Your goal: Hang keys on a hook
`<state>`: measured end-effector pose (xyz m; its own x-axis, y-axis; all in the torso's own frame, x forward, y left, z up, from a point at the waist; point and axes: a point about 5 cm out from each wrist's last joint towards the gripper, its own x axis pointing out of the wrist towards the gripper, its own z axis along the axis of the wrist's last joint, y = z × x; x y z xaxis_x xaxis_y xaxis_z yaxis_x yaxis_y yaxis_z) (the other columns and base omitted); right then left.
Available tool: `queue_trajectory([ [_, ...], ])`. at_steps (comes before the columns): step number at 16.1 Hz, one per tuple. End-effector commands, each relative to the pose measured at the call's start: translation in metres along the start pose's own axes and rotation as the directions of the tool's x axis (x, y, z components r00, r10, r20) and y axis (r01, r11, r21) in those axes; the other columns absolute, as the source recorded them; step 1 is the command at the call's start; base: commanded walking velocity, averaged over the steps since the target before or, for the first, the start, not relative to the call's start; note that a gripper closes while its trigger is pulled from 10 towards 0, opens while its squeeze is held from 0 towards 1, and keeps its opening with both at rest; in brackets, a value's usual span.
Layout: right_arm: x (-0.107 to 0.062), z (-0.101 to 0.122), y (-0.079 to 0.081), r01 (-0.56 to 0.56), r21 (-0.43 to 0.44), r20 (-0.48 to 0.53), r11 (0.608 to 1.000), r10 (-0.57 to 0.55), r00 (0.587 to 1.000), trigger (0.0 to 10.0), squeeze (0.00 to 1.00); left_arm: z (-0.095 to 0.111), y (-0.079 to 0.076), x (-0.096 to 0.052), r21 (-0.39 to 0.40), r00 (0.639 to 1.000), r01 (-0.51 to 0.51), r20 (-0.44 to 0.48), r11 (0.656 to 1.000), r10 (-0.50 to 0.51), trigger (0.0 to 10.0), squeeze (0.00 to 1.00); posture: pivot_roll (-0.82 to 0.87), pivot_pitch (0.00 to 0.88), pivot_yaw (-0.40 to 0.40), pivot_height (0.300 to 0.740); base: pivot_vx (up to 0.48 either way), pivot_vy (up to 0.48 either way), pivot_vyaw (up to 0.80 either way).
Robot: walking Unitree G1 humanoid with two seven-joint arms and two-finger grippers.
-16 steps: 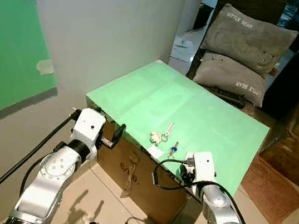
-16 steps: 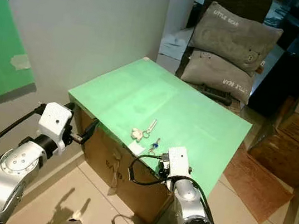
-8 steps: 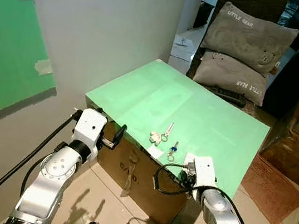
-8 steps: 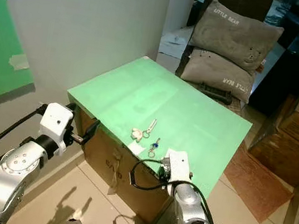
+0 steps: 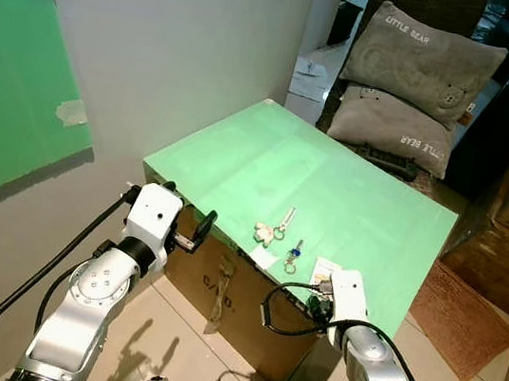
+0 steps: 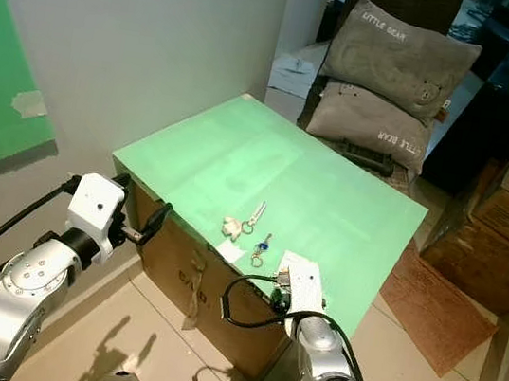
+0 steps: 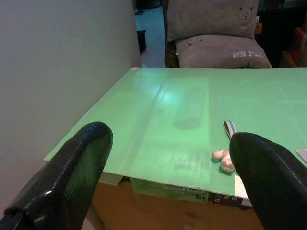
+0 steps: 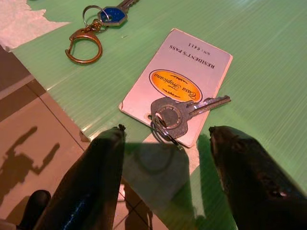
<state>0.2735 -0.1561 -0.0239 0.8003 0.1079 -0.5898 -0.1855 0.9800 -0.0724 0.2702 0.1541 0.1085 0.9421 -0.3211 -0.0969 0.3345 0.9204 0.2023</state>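
Head views are showing even indoor light and sharp focus, with the room beyond the pillows point(image 5: 426, 53) falling into darkness. Arm shadows are lying on the floor tiles point(image 5: 149, 347). In the left wrist view a pale sheen is glaring off the green board point(image 7: 165, 98), and the near fingers point(image 7: 67, 177) are reading soft.

Silver arms, black cables, white wrists

Key point(image 8: 180, 114) on card point(image 8: 178, 84) – box's point(image 5: 331, 192) near edge, 2 pillows point(image 5: 415, 80) behind
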Motion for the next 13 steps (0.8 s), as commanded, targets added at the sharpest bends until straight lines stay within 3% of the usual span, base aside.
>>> queue_trajectory([
  [1, 0.0002, -0.0011, -0.0015, 0.008, 0.015, -0.015, 1.0, -0.008, 1.0, 0.0, 0.0, 0.002, -0.0008, -0.0004, 0.016, 1.0, 0.005, 0.003, 1.0, -0.005, 10.0, 0.0, 0.16, 0.055, -0.033, 0.703, 0.0, 0.0, 0.0],
  [13, 0.0006, -0.0029, -0.0013, -0.002, 0.026, -0.033, 1.0, 0.003, 0.999, 0.0, 0.0, 0.0036, -0.0007, 0.0025, 0.022, 1.0, 0.007, 0.011, 1.0, -0.007, 10.0, 0.0, 0.17, 0.036, -0.035, 0.703, 0.0, 0.0, 0.0],
])
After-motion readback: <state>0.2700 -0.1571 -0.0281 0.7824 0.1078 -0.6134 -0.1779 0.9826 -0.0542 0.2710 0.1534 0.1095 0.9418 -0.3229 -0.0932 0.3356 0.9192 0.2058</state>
